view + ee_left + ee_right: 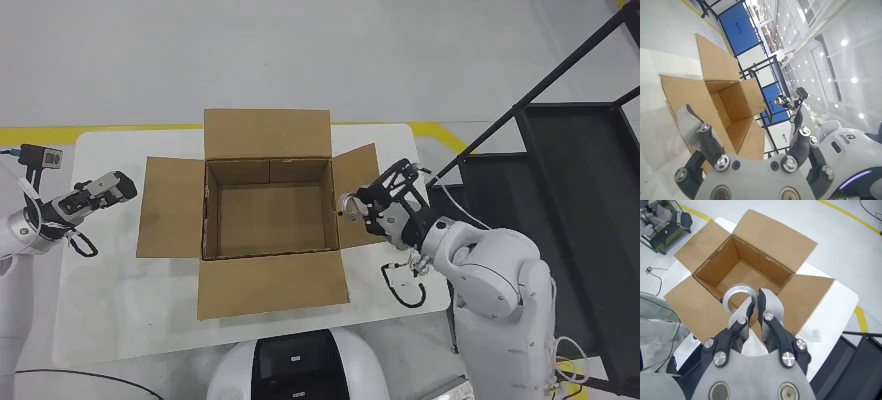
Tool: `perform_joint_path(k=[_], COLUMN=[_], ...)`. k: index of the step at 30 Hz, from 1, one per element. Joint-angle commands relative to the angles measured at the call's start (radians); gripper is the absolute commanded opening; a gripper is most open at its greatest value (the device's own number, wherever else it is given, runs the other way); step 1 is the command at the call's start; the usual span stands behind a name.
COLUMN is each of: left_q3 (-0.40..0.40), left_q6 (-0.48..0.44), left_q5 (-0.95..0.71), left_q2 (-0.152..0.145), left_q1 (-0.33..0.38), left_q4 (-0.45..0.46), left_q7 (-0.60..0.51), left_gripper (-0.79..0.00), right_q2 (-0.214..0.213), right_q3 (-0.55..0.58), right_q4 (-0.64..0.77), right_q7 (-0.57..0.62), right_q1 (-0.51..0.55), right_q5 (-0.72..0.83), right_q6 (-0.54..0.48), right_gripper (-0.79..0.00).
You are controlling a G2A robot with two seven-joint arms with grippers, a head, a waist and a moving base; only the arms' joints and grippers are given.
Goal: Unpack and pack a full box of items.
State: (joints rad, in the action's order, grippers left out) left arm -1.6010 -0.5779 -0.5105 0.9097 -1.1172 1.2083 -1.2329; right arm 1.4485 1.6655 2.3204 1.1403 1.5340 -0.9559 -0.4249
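Cardboard box (272,220) sat open in the middle of the white counter (110,300), all four flaps folded out and its brown floor showing. Right gripper (755,300) was clenched on a metal ring (726,301), holding it up in the air over the box's right edge, about where the right flap hinges. Left gripper (118,186) hung off to the left, just past the left flap, fingers spread wide and released.

Box (270,285) in middle of table (100,300).
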Motion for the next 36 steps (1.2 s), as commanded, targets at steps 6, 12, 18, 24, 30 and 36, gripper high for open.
perform_joint_path(k=[6, 12, 18, 24, 30, 36], left_q3=[0.000, 0.000, 0.000, 0.000, 0.000, 0.000], left_q6=[0.000, 0.000, 0.000, 0.000, 0.000, 0.000], left_q5=[0.000, 0.000, 0.000, 0.000, 0.000, 0.000], left_q2=[0.000, 0.000, 0.000, 0.000, 0.000, 0.000], left_q1=[0.000, 0.000, 0.000, 0.000, 0.000, 0.000], left_q4=[0.000, 0.000, 0.000, 0.000, 0.000, 0.000], left_q7=[0.000, 0.000, 0.000, 0.000, 0.000, 0.000], left_gripper=[0.000, 0.000, 0.000, 0.000, 0.000, 0.000], right_q2=[-0.029, -0.048, -0.054, -0.058, -0.061, -0.063], right_q3=[0.378, 0.446, 0.343, 0.234, 0.106, 0.033], right_q4=[-0.045, -0.133, -0.212, -0.267, -0.369, -0.448], right_q7=[0.004, 0.001, -0.085, -0.178, -0.350, -0.494], right_q1=[0.081, 0.189, 0.262, 0.321, 0.352, 0.354], right_q5=[0.103, 0.003, -0.219, -0.403, -0.658, -0.822], right_q6=[-0.012, -0.121, -0.136, -0.135, -0.068, 0.046], right_gripper=[-0.785, -0.785, -0.785, -0.785, -0.785, -0.785])
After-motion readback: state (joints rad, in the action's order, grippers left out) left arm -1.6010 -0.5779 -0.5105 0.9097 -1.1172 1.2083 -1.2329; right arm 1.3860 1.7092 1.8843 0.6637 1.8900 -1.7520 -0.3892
